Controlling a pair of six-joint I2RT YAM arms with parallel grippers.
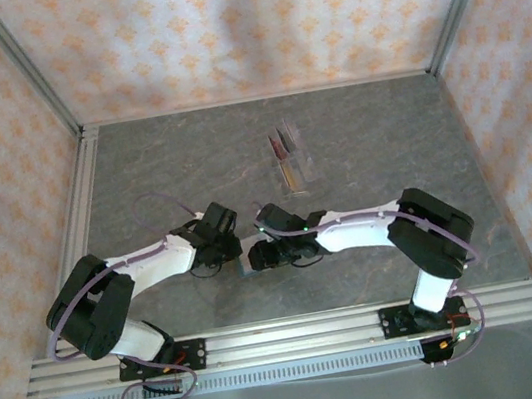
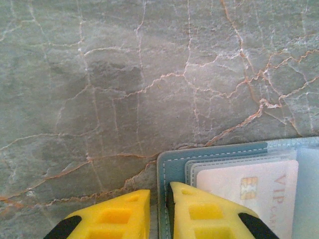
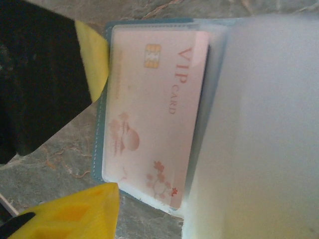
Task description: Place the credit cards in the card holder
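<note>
Well beyond card holder (image 2: 172, 167), clear rack (image 1: 293, 163), cards (image 1: 283, 142)

On your left wrist camera the wallet (image 2: 172, 167) and the pink card (image 2: 249, 191) inside it ran off the right and bottom edges. The left gripper (image 2: 159, 201) was cut off at the bottom edge. From above, both wrists crowded over the wallet and you saw almost nothing of it. The cards (image 1: 283, 142) in the clear rack (image 1: 303, 165) were too small for you to count. On your right wrist camera a pale flap (image 3: 259, 124) was badly blurred and covered whatever lay behind it. You could not tell how far open the right gripper (image 1: 258, 257) stood.
</note>
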